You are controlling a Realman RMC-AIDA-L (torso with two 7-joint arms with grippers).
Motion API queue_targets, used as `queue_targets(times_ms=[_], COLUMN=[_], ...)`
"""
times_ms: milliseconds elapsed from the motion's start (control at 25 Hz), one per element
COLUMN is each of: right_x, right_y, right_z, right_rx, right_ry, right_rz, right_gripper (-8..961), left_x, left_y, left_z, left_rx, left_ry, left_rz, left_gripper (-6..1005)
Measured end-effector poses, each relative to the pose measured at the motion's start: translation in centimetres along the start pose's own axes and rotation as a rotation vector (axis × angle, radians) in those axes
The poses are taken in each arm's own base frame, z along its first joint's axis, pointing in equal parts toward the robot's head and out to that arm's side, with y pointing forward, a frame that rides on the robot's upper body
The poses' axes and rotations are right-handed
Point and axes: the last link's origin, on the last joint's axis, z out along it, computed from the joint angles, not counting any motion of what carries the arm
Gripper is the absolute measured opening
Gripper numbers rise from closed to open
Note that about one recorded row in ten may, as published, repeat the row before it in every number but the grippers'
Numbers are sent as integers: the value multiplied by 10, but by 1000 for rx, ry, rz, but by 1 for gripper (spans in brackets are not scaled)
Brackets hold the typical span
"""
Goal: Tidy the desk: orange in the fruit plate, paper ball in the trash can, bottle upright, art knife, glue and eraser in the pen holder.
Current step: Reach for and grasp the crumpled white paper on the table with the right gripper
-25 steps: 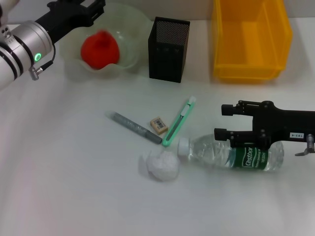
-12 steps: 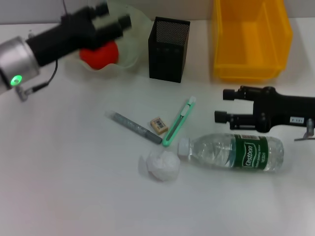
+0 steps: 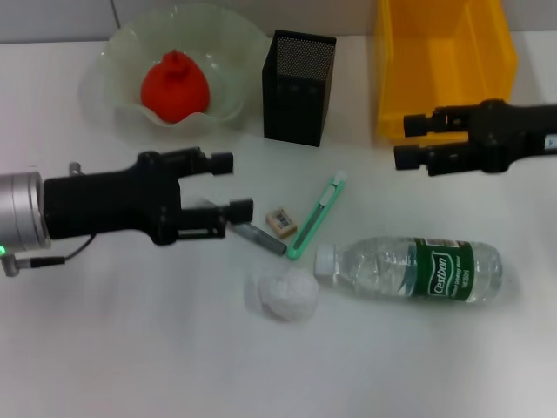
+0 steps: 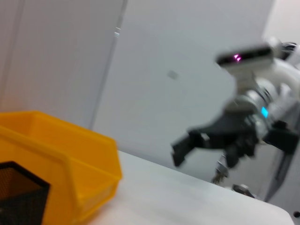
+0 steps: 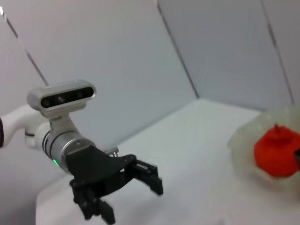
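Note:
The orange (image 3: pixel 177 85) lies in the pale green fruit plate (image 3: pixel 235 52). The grey glue stick (image 3: pixel 261 237), eraser (image 3: pixel 280 221) and green art knife (image 3: pixel 318 216) lie mid-table. The paper ball (image 3: pixel 283 293) sits next to the cap of the bottle (image 3: pixel 418 270), which lies on its side. The black pen holder (image 3: pixel 298 87) stands at the back. My left gripper (image 3: pixel 233 185) is open and empty, over the near end of the glue stick. My right gripper (image 3: pixel 407 139) is open and empty, behind the bottle, at the front edge of the yellow bin (image 3: pixel 444 70).
The yellow bin stands at the back right, next to the pen holder. The left wrist view shows the bin (image 4: pixel 61 159), the pen holder (image 4: pixel 18 192) and my right gripper (image 4: pixel 185 147) farther off. The right wrist view shows my left gripper (image 5: pixel 135 202) and the orange (image 5: pixel 276 152).
My left arm has swung from the fruit plate down to the middle of the table, over the glue stick. My right arm has moved back from the bottle toward the yellow bin.

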Motion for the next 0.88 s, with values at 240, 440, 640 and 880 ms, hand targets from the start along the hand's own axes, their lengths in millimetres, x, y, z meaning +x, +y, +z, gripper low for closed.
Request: queue_targets(times_ms=[240, 440, 640, 880], right_x=[-37, -56, -60, -51], right_y=[-5, -2, 10, 21], right_z=[9, 32, 62, 95], right_rx=[25, 29, -24, -89], right_ry=[263, 438, 570, 646], right_rz=[33, 9, -95, -285], right_gripper=[777, 777, 777, 777], left_x=[-5, -6, -11, -18], left_y=[5, 4, 4, 5], left_z=[7, 8, 6, -5], left_rx=[-16, -10, -14, -6], left_ry=[-7, -11, -50, -71], left_rz=[39, 39, 39, 29], left_gripper=[791, 789, 788, 786])
